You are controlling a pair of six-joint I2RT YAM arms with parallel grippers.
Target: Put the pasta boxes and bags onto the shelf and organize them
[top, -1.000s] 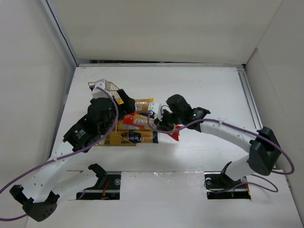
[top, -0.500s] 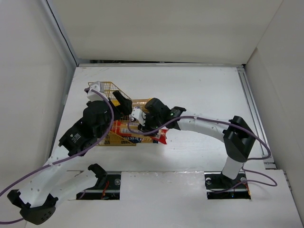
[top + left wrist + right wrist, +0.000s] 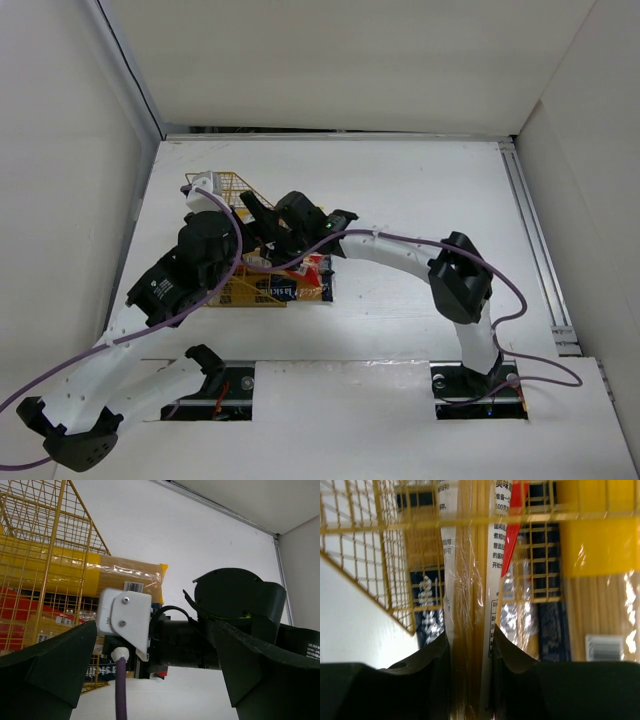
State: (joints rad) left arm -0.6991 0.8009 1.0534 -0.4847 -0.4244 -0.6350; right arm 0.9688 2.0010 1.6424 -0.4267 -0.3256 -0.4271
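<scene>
The gold wire shelf (image 3: 222,182) stands at the left middle of the table, with pasta packs lying in and beside it. My right gripper (image 3: 278,238) is shut on the red-orange pack (image 3: 316,266), its end at the shelf's open side. In the right wrist view the pack (image 3: 470,580) sits between my fingers (image 3: 427,670) and reaches past the wire grid (image 3: 385,555). My left gripper (image 3: 258,212) is open and empty, hovering over the shelf's right end. In its view, the yellow bag (image 3: 125,577) lies inside the shelf (image 3: 50,540). An orange-yellow pack with a blue label (image 3: 268,292) lies in front.
The right arm's wrist and white camera mount (image 3: 125,620) fill the gap between my left fingers. White walls enclose the table on the left, back and right. Purple cables hang from both arms.
My right gripper has carried the red-orange pack leftward, from beside the pile up to the shelf's open side. My left gripper has stayed over the shelf.
</scene>
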